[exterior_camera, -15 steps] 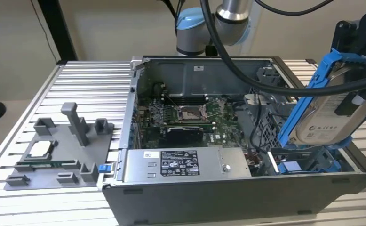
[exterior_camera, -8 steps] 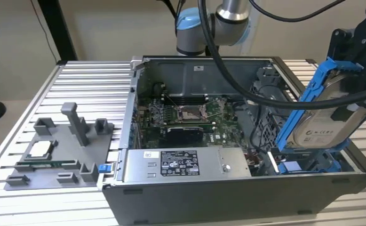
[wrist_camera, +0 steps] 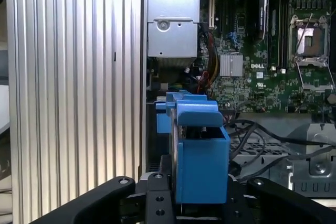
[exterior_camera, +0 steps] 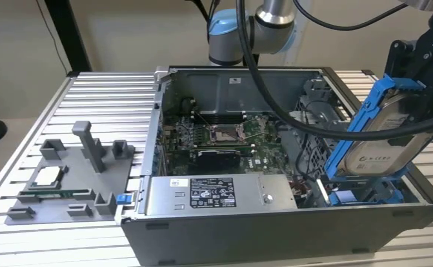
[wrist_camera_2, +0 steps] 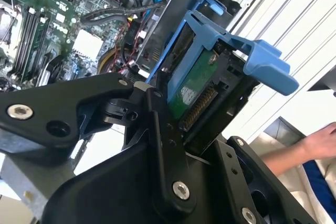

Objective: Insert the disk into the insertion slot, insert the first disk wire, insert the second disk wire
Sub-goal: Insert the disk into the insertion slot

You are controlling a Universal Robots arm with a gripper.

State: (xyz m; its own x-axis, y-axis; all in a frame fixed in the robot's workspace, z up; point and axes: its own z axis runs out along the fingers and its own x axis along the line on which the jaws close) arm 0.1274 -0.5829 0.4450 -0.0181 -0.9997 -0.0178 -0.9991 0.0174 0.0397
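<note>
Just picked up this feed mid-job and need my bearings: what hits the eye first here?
The blue-framed disk stands out most: the gripper holds it tilted over the open case at the exterior view's right, its lower end near the slot. Next come the bare motherboard in the middle of the case and a person's hand in the second wrist view.

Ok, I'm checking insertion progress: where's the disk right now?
At the exterior view's right, the disk sits tilted in the claw, its lower end close above the slot at that end of the case.
</note>
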